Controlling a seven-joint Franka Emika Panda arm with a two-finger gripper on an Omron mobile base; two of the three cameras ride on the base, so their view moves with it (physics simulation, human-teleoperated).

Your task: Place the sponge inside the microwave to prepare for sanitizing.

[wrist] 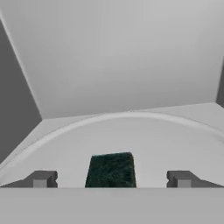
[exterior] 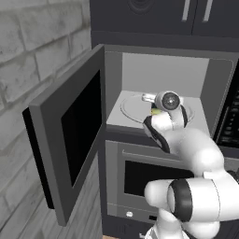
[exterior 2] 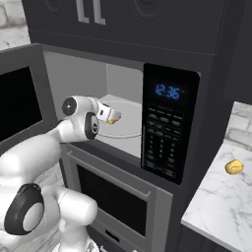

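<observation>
End effector (wrist: 111, 179) reaching inside large grey built-in microwave (exterior 2: 170, 125), fingers spread apart, released; yellow rectangular sponge with dark green scouring layer (wrist: 110, 170) lying between them on its turntable.

Flat, even rendered light fills the pale cavity of the microwave (exterior: 161, 74), shadowless and glare-free, while all edges look soft and slightly pixelated.
</observation>
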